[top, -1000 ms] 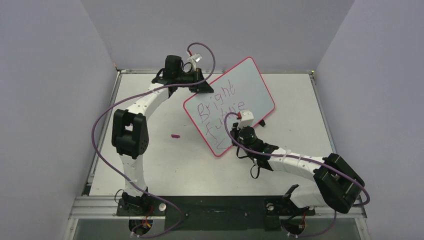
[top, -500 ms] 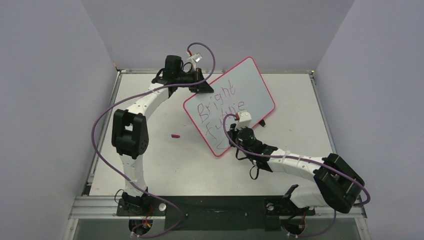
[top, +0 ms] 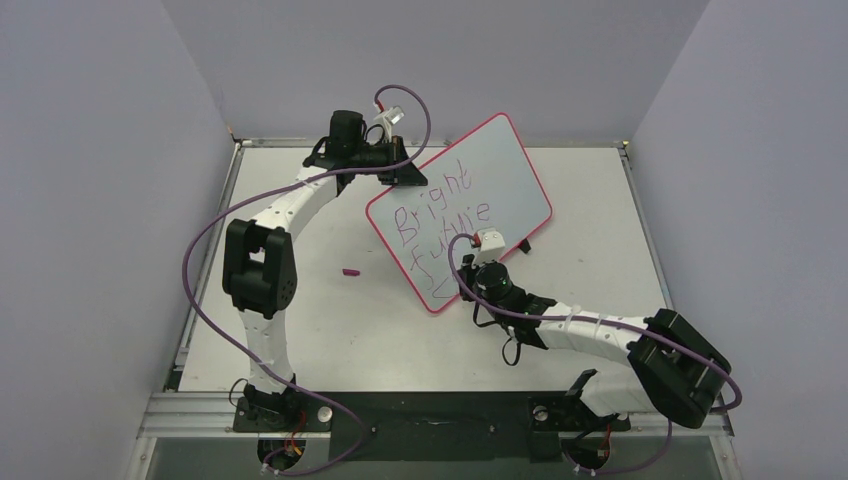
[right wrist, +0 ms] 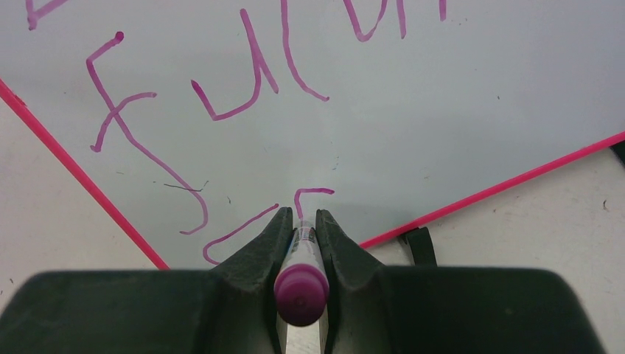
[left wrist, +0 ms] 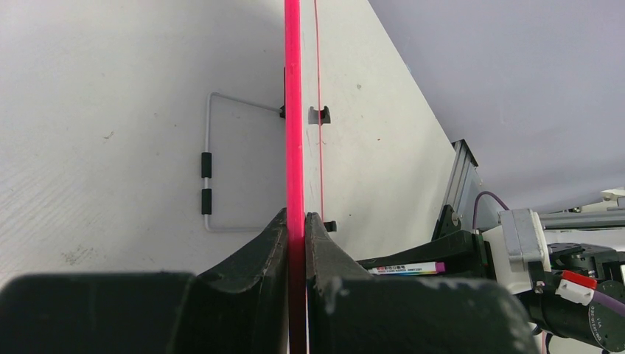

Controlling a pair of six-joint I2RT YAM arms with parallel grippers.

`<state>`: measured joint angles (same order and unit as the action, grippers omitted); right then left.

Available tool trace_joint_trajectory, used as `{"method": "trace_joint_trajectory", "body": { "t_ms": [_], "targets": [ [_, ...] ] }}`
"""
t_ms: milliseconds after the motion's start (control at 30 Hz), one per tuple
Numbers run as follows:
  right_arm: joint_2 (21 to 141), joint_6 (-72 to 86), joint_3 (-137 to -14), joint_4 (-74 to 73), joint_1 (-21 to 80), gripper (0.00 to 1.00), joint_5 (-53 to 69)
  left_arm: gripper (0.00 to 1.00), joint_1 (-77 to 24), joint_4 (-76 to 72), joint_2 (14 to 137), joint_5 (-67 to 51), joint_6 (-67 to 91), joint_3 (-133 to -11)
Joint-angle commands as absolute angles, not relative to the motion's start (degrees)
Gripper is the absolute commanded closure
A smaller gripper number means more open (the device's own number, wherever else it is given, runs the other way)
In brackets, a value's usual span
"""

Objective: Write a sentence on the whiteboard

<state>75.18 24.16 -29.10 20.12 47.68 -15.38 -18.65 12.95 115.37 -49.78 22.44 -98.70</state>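
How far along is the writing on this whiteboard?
Two lines of the sentence are on the whiteboard. The right gripper, shut on the marker, is at line three's first strokes; the left gripper clamps the whiteboard. Most of that line looks left.

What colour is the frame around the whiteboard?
Bright pink-red, running all round the whiteboard; it shows best in the left wrist view.

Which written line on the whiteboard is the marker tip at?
The lowest line, just a "c" and a short hooked stroke below "Future"; the marker in the right tool points at it.
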Motion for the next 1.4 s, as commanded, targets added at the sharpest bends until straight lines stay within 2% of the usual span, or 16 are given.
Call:
{"method": "trace_joint_trajectory", "body": {
  "t_ms": [0, 767, 1367],
  "targets": [
    [73.91, 25.43, -28.39, 18.66, 47.94, 1.0, -17.19, 1.0, -19.29, 8.07, 110.92, -51.76, 20.3, -98.88],
    [77.55, 22.05, -36.64, 15.48, 47.17, 1.0, -21.71, 1.0, -19.07, 8.07, 110.66, -51.77, 20.26, -98.71],
    [76.53, 24.15, -31.53, 15.77, 47.27, 1.0, -21.54, 1.0, -18.98, 7.74, 110.7, -51.9, 20.48, -98.62]
  ]
}}
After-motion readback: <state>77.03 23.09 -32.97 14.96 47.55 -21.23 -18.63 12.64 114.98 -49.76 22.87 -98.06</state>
